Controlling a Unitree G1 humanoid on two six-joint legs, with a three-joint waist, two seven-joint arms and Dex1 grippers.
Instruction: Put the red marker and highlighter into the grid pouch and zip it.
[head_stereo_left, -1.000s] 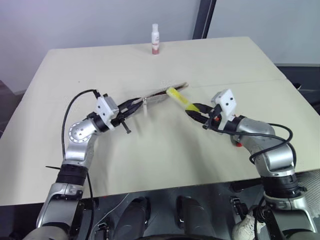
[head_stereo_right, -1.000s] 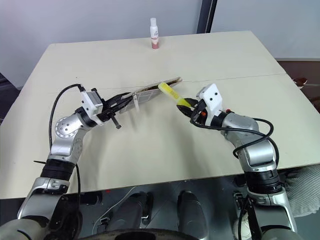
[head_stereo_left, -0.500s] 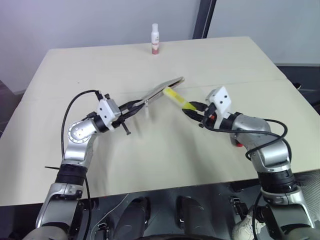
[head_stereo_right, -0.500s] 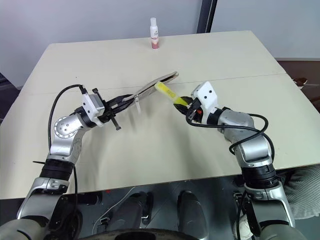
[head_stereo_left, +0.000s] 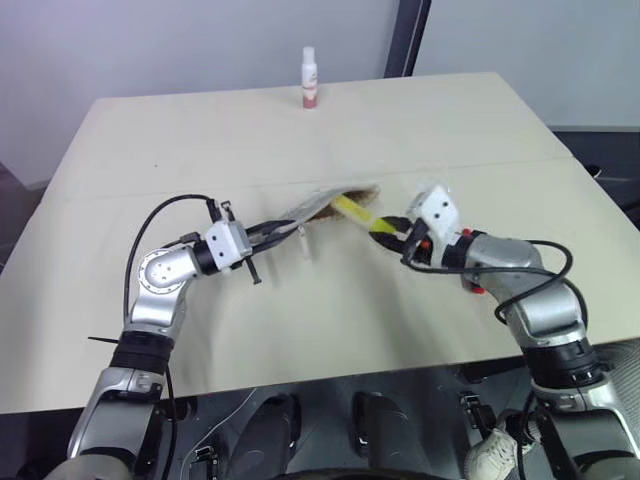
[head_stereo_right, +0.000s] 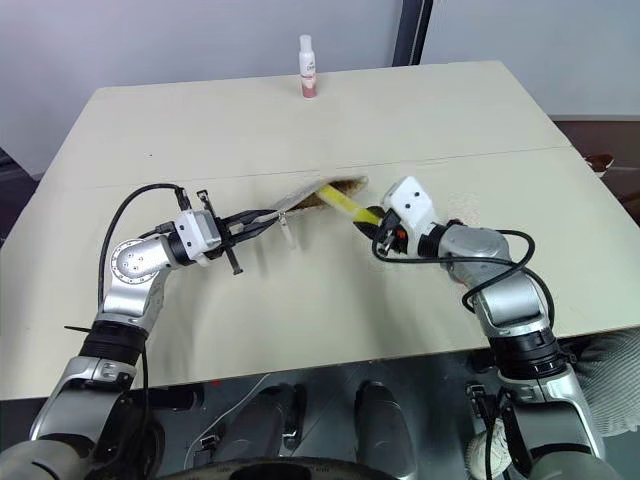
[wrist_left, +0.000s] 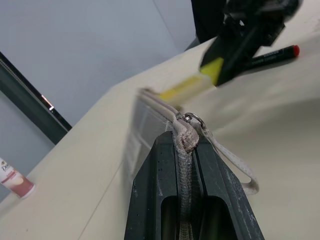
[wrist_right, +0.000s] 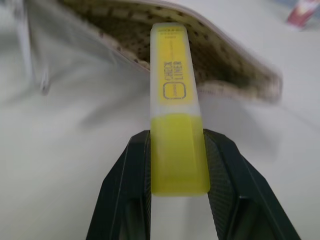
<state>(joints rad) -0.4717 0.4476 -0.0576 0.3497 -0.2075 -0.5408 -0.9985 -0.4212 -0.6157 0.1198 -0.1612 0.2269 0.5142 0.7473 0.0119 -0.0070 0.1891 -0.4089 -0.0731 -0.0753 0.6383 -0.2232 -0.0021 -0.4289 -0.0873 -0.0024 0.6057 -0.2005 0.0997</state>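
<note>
Highlighter (wrist_right: 177, 135) sits clamped between the right gripper's (head_stereo_left: 392, 236) fingers, its far end at the open mouth of the pouch (head_stereo_left: 318, 207), which lies at table (head_stereo_left: 450, 120) centre, at ten o'clock from that gripper. The right wrist view shows the spotted lining inside. The left gripper (head_stereo_left: 272, 230), pressed together, pinches the pouch's zipper end; its wrist view shows the metal ring (wrist_left: 194, 119), a cord loop and the red marker (wrist_left: 272, 55) beyond. The head views show a bottle (head_stereo_left: 310, 79) at twelve o'clock.
</note>
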